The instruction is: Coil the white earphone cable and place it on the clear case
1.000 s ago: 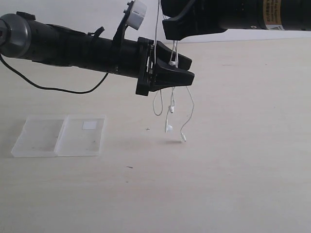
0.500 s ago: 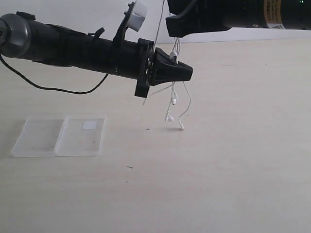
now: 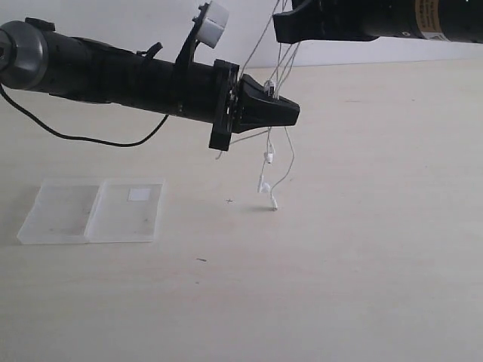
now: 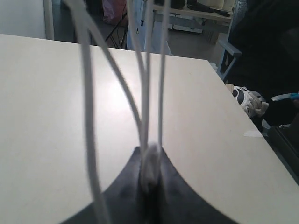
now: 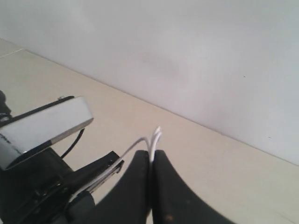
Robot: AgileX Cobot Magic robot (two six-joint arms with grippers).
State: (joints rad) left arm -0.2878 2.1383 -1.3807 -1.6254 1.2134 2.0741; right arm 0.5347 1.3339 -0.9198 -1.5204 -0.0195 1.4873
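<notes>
Left claw (image 3: 293,113): clenched on the white earphone cable (image 3: 269,156), with a white piece of it pinched between the closed tips in the left wrist view (image 4: 149,173). It hung in the air up and to the right of the clear case (image 3: 68,215) in the exterior view.
Right claw (image 3: 281,29): also clenched. White strands came out from between its shut tips in the right wrist view (image 5: 152,156). It was higher than the left claw and farther right of the case.
Cable: several strands ran up from the left claw to the right claw. Loose ends dangled below the left claw, right of the case and well apart from it. Whether the lowest end touched the bench (image 3: 362,249) could not be told.
Clear case: lay open and flat on the bench, its two halves side by side, with a small white label (image 3: 139,195) on the right half.
</notes>
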